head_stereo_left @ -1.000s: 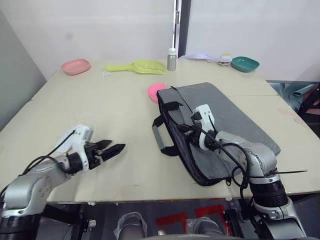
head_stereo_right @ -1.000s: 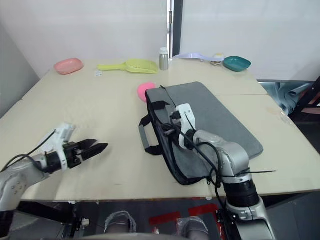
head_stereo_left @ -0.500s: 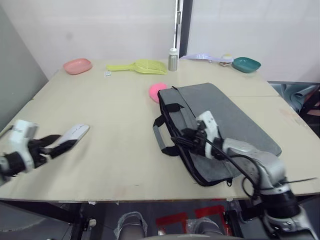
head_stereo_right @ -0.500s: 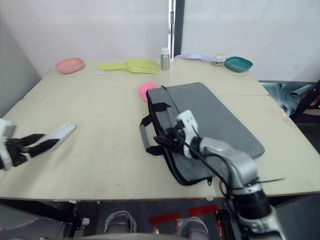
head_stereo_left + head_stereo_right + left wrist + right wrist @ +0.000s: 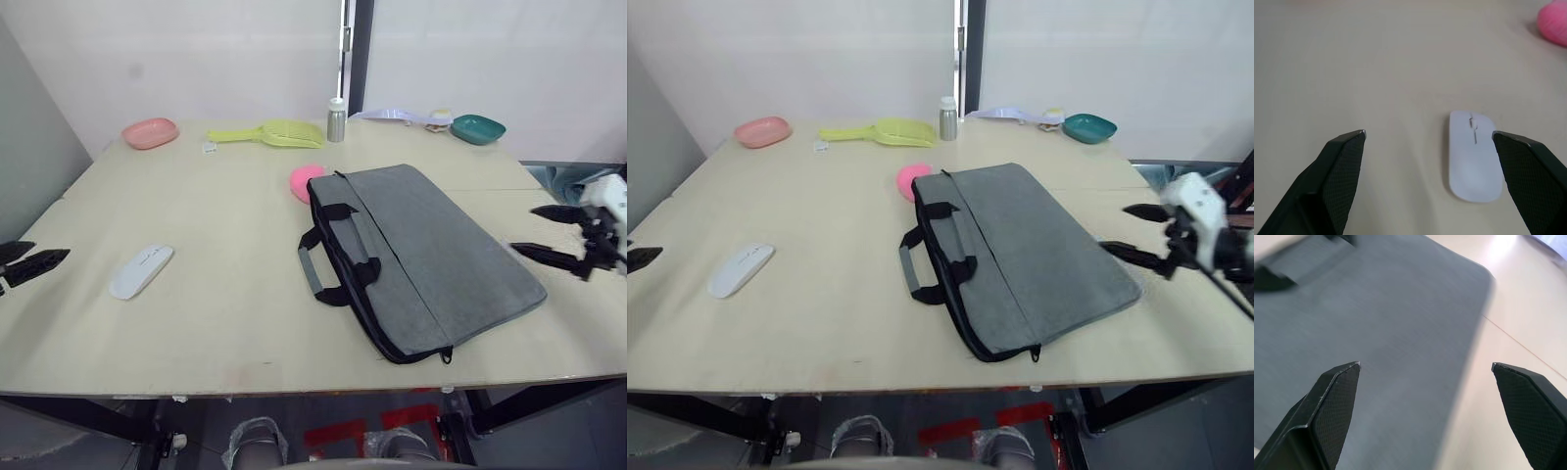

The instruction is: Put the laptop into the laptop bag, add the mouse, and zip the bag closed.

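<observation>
Laptop bag (image 5: 431, 257) — flat grey woven fabric; glossy white oval mouse (image 5: 141, 271) — both grippers' jaws spread.

The beige table (image 5: 225, 294) bears the laptop bag (image 5: 431, 259) and mouse (image 5: 141, 271).

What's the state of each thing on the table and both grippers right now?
laptop bag: lying flat, handles toward the robot's left, looks zipped.
mouse: out on the table, ungrasped.
left gripper: open, empty, facing the mouse.
right gripper: open, empty, off the bag's right edge.
bottle: upright, cap on.
pink lump: resting against the bag's far corner.
yellow scoop: lying flat.
pink dish: upright.
teal dish: upright.
</observation>
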You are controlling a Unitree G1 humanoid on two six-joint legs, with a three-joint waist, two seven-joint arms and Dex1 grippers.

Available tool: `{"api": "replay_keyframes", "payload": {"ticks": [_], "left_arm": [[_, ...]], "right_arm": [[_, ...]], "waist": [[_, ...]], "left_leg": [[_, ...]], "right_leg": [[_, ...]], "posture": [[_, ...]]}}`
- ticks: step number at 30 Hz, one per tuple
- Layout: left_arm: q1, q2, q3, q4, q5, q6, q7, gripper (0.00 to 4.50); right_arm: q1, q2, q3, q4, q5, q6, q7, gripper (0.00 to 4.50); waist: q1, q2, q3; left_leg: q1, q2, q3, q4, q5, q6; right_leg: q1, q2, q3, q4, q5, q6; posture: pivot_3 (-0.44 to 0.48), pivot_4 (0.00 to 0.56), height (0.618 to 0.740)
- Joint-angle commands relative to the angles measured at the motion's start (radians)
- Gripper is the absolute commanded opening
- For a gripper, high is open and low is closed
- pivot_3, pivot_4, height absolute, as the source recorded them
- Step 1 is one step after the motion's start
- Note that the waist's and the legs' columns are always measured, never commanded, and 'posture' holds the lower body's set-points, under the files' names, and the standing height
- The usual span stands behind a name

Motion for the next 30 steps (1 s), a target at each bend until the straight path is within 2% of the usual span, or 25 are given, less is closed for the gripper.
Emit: {"api": "replay_keyframes", "payload": {"ticks": [1,6,21,25,28,30], "left_arm": [[-0.055,0.054,-0.019,0.064,0.043,-0.064,-0.031,4.38],[-0.103,0.060,-0.043,0.108,0.070,-0.090,-0.052,4.38],[-0.111,0.055,-0.033,0.154,0.076,-0.141,-0.047,4.38],[-0.098,0.040,-0.010,0.171,0.064,-0.163,-0.007,4.38],[-0.077,0.023,0.006,0.168,0.056,-0.175,0.011,4.38],[-0.065,0.015,0.015,0.165,0.051,-0.180,0.019,4.38]], "right_arm": [[-0.030,-0.041,-0.033,0.092,0.004,-0.022,0.076,4.49],[-0.093,-0.052,0.001,0.197,-0.041,-0.080,0.104,4.49],[-0.225,-0.026,0.083,0.249,-0.102,-0.132,0.097,4.49],[-0.236,0.042,0.070,0.093,-0.016,-0.071,0.073,4.49],[-0.253,0.130,0.069,-0.141,0.140,0.072,0.026,4.49],[-0.265,0.186,0.071,-0.260,0.183,0.096,-0.028,4.49]], "waist": [[-0.001,0.000,0.000],[0.000,0.000,0.000],[0.005,-0.001,0.000],[-0.001,-0.001,0.000],[-0.003,-0.001,0.000],[0.002,-0.001,0.000]], "left_leg": [[0.000,0.000,0.000,0.000,0.000,0.000],[0.001,0.000,0.000,0.002,0.000,0.001],[0.000,0.000,0.000,0.004,0.000,0.002],[0.001,0.000,0.000,0.004,0.000,0.002],[0.001,0.001,0.000,0.004,0.000,0.002],[0.000,0.001,0.001,0.004,0.000,0.002]], "right_leg": [[0.000,0.000,0.000,0.000,0.000,0.000],[0.000,-0.001,0.000,0.003,0.000,-0.001],[0.000,-0.001,0.000,0.006,-0.001,-0.003],[0.000,-0.001,0.000,0.006,-0.001,-0.003],[-0.001,0.000,0.000,0.007,-0.001,-0.003],[-0.003,0.000,0.001,0.008,-0.001,-0.003]], "posture": [[0.000,0.150,0.740],[0.000,0.150,0.740],[0.000,0.150,0.740],[0.000,0.150,0.740],[0.000,0.150,0.740],[0.000,0.150,0.740]]}}
